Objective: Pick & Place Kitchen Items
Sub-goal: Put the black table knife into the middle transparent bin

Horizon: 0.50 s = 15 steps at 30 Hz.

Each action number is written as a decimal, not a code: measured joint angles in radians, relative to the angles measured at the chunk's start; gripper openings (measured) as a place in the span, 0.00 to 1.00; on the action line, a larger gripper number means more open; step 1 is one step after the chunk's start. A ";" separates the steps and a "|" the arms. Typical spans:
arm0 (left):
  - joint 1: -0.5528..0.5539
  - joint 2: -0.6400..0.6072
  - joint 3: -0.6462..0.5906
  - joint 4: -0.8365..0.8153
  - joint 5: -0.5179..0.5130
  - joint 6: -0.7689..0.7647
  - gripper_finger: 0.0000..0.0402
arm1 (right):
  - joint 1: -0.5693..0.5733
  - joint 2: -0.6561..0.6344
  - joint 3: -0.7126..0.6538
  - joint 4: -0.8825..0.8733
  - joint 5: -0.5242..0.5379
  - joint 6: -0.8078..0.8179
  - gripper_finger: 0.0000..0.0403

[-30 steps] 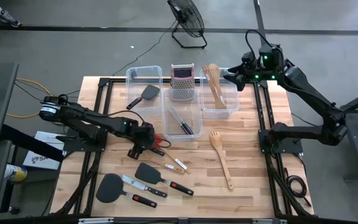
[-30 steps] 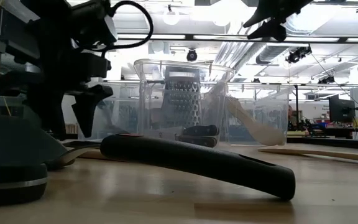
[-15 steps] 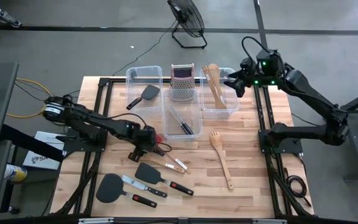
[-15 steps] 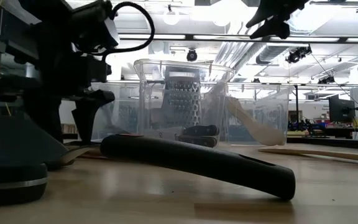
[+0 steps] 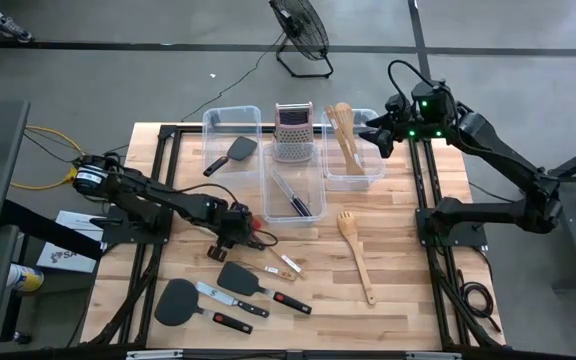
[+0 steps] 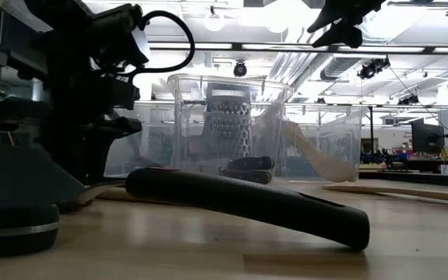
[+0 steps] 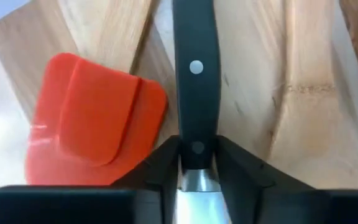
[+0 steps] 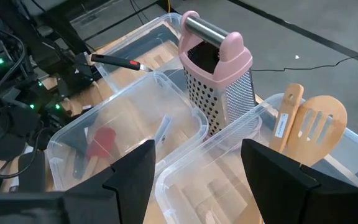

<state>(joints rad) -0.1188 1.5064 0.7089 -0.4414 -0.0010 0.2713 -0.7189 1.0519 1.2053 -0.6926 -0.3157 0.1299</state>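
Grey floor (image 5: 118,80), black floor fan (image 5: 301,30).

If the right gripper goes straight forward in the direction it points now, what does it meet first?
Most likely the clear plastic bin right ahead of the open right gripper, at its near rim or inside. The steel box grater with its pink handle stands farther on. Depth is hard to judge, so this is an estimate.
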 joint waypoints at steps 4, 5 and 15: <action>0.001 0.014 0.000 -0.007 0.018 -0.014 0.14 | 0.000 0.000 0.000 -0.001 -0.001 0.000 0.57; 0.001 0.015 0.000 -0.010 0.020 -0.014 0.15 | 0.000 0.000 0.000 -0.002 -0.001 0.000 0.57; 0.001 0.023 0.090 -0.302 0.037 -0.071 0.14 | 0.000 0.000 0.000 -0.009 -0.006 0.000 0.57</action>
<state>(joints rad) -0.1181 1.5289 0.7992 -0.7431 0.0359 0.2000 -0.7189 1.0523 1.2053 -0.7013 -0.3216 0.1303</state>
